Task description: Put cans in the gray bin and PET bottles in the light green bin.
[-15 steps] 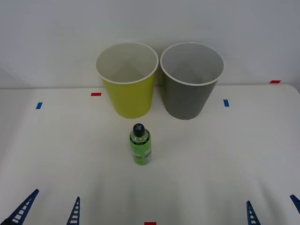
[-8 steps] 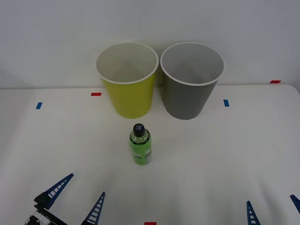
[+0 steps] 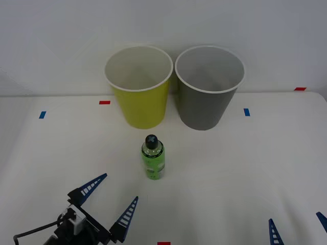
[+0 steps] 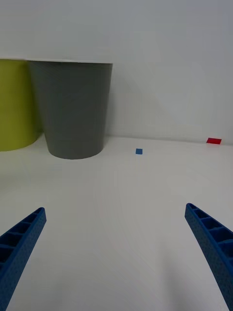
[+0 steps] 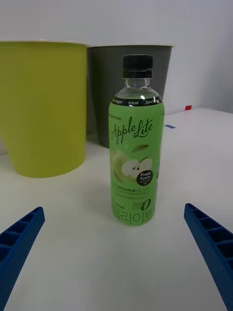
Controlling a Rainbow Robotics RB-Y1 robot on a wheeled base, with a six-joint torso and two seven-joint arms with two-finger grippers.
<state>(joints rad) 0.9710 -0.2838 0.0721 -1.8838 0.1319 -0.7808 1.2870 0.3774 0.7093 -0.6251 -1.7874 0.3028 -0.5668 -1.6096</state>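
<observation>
PET bottle [image 3: 153,158] stands upright mid-table, at 6 o'clock of the light green bin [image 3: 139,89]; gray bin [image 3: 208,89] sits at that bin's 3 o'clock. Left gripper [image 3: 110,199], fingers spread wide, sits at the bottle's 7 o'clock: centre on the label, close low, keep it vertical. Clear body, black cap, green Apple Lite label. Right gripper [image 3: 296,227] parked open at 4 o'clock.

Open desk [image 3: 245,173] all round the PET bottle [image 3: 153,157], which stands alone. Left tool [image 3: 113,198], fingers spread, faces it with bare desk between. Behind it the light green bin [image 3: 139,87] and gray bin [image 3: 208,88] stand almost touching, blocking the far side.
</observation>
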